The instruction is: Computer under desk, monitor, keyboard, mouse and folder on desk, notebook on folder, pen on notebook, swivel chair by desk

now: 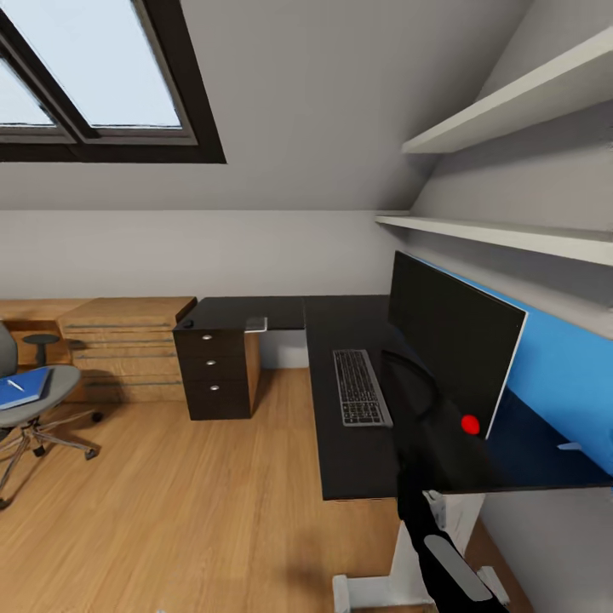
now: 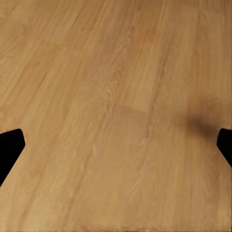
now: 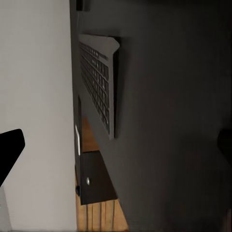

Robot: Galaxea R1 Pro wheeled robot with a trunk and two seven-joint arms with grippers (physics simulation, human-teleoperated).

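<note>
A: What do you see, biggest first?
B: Your black bench (image 1: 358,460) fills the right. The monitor (image 1: 451,340) stands on it, keyboard (image 1: 360,387) just left.
A: Folder?
B: Blue folder (image 1: 24,387) lies on the chair (image 1: 34,400), far left.
A: Jaws?
B: Both stand wide apart, holding nothing.

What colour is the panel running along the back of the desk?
Bright blue. The back panel stands behind the monitor, best seen in the head view.
</note>
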